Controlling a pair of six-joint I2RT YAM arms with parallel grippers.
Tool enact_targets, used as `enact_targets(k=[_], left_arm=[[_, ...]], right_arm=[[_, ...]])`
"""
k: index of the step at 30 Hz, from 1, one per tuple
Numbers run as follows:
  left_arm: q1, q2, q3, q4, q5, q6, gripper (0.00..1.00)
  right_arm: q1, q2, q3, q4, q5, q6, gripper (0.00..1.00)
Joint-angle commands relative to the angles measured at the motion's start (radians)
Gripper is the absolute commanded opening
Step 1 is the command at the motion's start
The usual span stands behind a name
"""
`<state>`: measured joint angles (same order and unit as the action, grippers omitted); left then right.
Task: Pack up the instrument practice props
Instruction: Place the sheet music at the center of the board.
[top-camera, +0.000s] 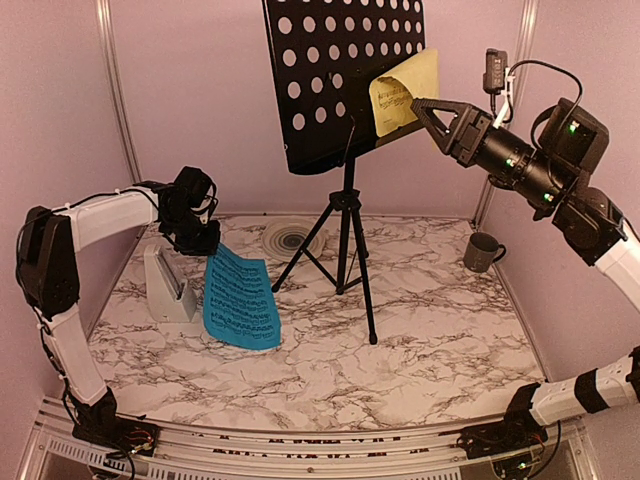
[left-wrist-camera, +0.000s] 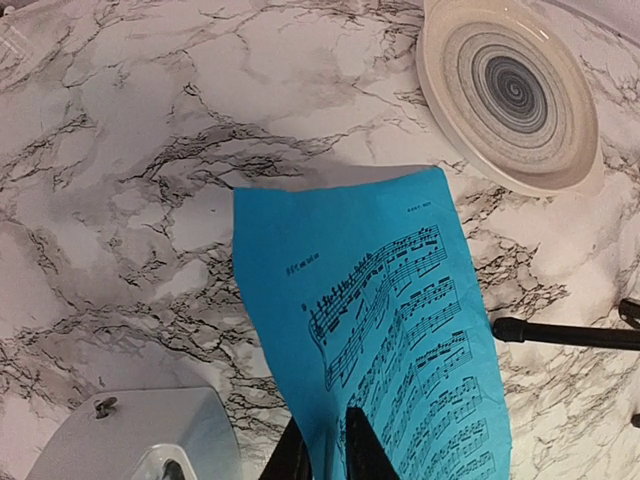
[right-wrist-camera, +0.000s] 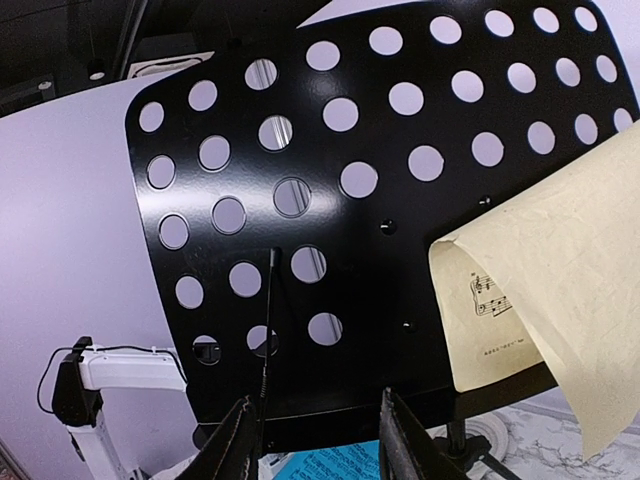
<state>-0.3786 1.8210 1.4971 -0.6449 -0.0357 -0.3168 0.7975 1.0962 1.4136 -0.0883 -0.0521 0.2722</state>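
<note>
Top external view: blue page pinched low, yellow page on the stand

Left gripper (top-camera: 207, 240) fingers are narrow, nipping the top edge of the blue page (top-camera: 242, 300). Sheet hangs from the pinch, lower end on the marble table (top-camera: 430, 330), just beside the white metronome (top-camera: 168, 285). Edge grip probably so the limp paper can be laid down flat. Right gripper (top-camera: 418, 106) is up at the music stand (top-camera: 340, 80), jaws part open, nothing between them in the right wrist view. Yellow page (top-camera: 405, 90) leans on the stand's desk, off to the right of the fingers, so the grip looks not lined up yet. Stand upright on its tripod mid-table
</note>
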Motion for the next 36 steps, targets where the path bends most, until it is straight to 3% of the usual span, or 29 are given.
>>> enact_targets(k=[1,4,17,28,36], left_arm=[[0.007,0.019,0.015,-0.038,-0.016,0.006,0.24],[0.007,0.008,0.018,-0.037,-0.019,0.006,0.55],[0.005,-0.144,0.012,-0.038,-0.124,0.010,0.98],[-0.052,-0.485,-0.083,0.118,0.014,0.053,0.99],[-0.218,-0.703,-0.196,0.381,0.057,0.029,0.99]], right_arm=[[0.000,-0.013,0.005,-0.005,0.023,-0.017,0.39],[-0.002,-0.015,0.008,-0.014,0.035,-0.024,0.39],[-0.006,-0.032,0.013,-0.047,0.080,-0.047,0.39],[-0.140,-0.011,0.027,-0.126,-0.008,-0.019,0.39],[-0.187,0.014,0.056,-0.192,0.047,-0.077,0.40]])
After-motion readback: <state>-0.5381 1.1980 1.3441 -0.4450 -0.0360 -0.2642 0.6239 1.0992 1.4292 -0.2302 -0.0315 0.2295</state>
